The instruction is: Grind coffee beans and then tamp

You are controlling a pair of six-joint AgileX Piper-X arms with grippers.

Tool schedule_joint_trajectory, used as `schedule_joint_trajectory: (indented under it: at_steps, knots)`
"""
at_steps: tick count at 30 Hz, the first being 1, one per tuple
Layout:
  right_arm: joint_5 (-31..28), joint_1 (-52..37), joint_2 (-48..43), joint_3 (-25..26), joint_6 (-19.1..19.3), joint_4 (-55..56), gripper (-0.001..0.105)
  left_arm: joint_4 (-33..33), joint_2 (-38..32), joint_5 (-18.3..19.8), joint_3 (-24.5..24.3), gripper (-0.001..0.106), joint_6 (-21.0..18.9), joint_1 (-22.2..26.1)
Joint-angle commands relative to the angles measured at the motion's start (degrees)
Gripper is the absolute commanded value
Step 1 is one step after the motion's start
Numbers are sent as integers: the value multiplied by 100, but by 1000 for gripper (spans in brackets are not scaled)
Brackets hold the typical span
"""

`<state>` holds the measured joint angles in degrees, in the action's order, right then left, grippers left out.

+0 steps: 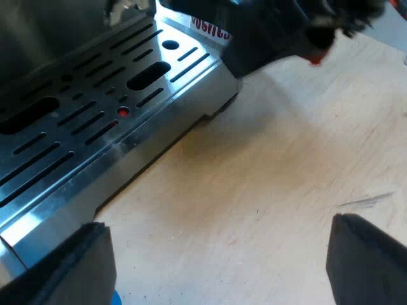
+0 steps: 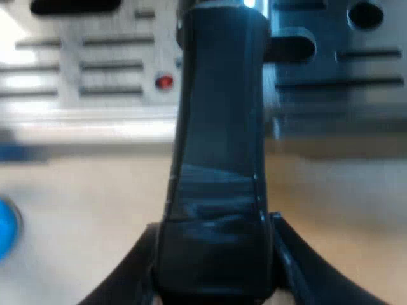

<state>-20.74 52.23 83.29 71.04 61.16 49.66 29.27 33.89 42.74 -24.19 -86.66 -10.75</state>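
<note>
Holder's dark handle (image 2: pixel 219 159) is clamped in the right gripper (image 2: pixel 215 267), fingers pressed on both sides of it, reaching out past the front edge of the espresso machine's slotted drip tray (image 1: pixel 95 114). Right gripper's red part (image 1: pixel 316 59) is just off the tray's corner. Left gripper (image 1: pixel 219 264) has fingers wide apart, holding nothing, over bare wooden worktop (image 1: pixel 273 165) beside the tray. Blue tamper (image 2: pixel 5 229) sits on the worktop near the tray front.

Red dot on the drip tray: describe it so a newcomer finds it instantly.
Start at the slotted steel drip tray. Among its slots, close to the rim, sits a small round red dot. It is the only coloured opening; every other slot and hole is dark.
</note>
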Motion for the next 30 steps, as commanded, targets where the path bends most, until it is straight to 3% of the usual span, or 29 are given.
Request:
schedule_joint_trajectory:
  at_steps: [1,20,30]
  knots:
    - [87,153,-71,-25,32,203,0,-47,12,82,-12,70,44,-22]
    - [-508,546,-119,-51,-98,203,0,-47,12,82,-12,70,44,-22]
    - [-1490,895,-309,-51,-153,161,0,110,12,82,-12,70,44,-22]
